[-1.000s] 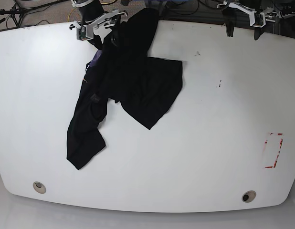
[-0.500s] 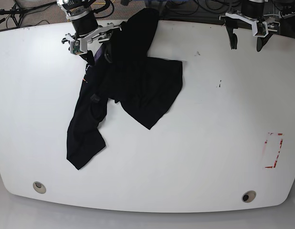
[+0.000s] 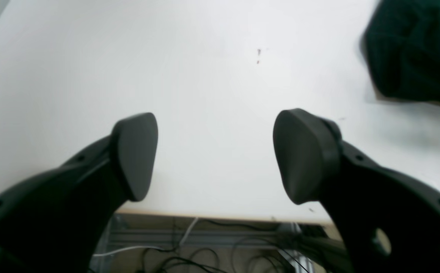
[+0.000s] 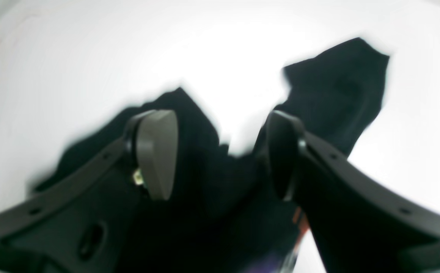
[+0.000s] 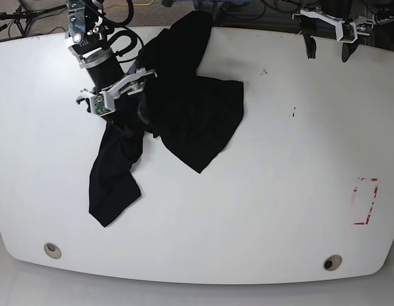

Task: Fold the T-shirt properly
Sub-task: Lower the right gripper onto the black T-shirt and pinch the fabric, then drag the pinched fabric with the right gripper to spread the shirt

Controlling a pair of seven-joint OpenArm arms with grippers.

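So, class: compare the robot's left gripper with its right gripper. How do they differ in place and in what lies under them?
The left gripper is at the table's far edge, over bare white surface; the right gripper is further in, over the crumpled black T-shirt. Between the left gripper's fingers only table shows; between the right gripper's, mostly black cloth. Both are open and hold nothing.

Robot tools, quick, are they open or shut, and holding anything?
Left tool: open, holding nothing, above the bare table.
Right tool: open, holding nothing, over the T-shirt.
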